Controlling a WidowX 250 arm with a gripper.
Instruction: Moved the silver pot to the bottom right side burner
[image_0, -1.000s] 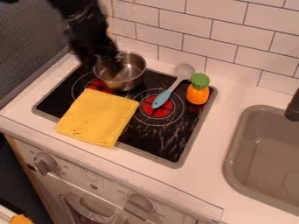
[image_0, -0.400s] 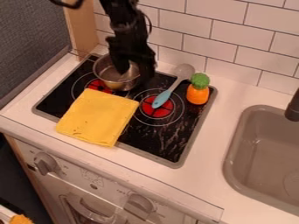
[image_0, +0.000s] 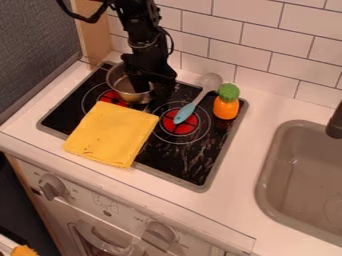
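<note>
Counter (image_0: 237, 185) is running beneath everything we are looking at. We are seeing the stove (image_0: 200, 155) set into it, and the sink (image_0: 266, 172) to the stove's right. Our gripper (image_0: 152, 94) is hanging over the stove's back left part, its fingers standing apart across the pot's right wall, one inside, one outside. A yellow cloth (image_0: 112, 134) is covering the stove's front left part. The pot (image_0: 121, 84) is sitting behind it, mostly left of our gripper. The spoon (image_0: 192, 105) is lying with its blue end at the red burner, and the toy (image_0: 227, 104) is resting just right of it.
</note>
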